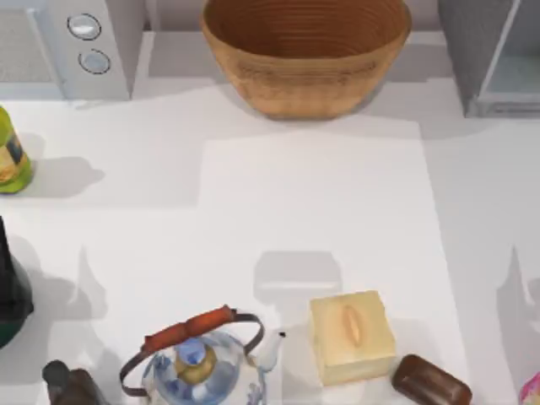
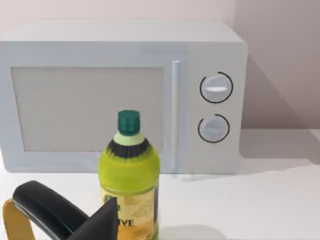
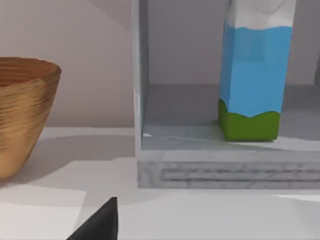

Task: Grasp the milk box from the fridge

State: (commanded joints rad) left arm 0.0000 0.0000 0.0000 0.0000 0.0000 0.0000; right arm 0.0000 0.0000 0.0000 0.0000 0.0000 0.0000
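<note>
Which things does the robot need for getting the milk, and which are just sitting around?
Needed:
milk box, standing upright inside the fridge
fridge

Just sitting around:
basket
microwave
oil bottle
kettle
yellow box
brown block

On our surface [image 1: 312, 202], the basket [image 1: 305, 52] sits at twelve o'clock. The microwave [image 1: 72, 46] stands at eleven o'clock, left of the basket, and the fridge [image 1: 494, 55] at one o'clock, right of it. In our right wrist view the milk box [image 3: 254, 75] stands upright inside the fridge on its floor, with the basket beside the fridge's outer wall. The oil bottle [image 1: 12, 156] stands at nine o'clock, in front of the microwave. At six o'clock the kettle [image 1: 201, 363] sits just left of the cube box [image 1: 350, 336]. The small bar [image 1: 430, 381] lies at five o'clock, just right of the cube box.
</note>
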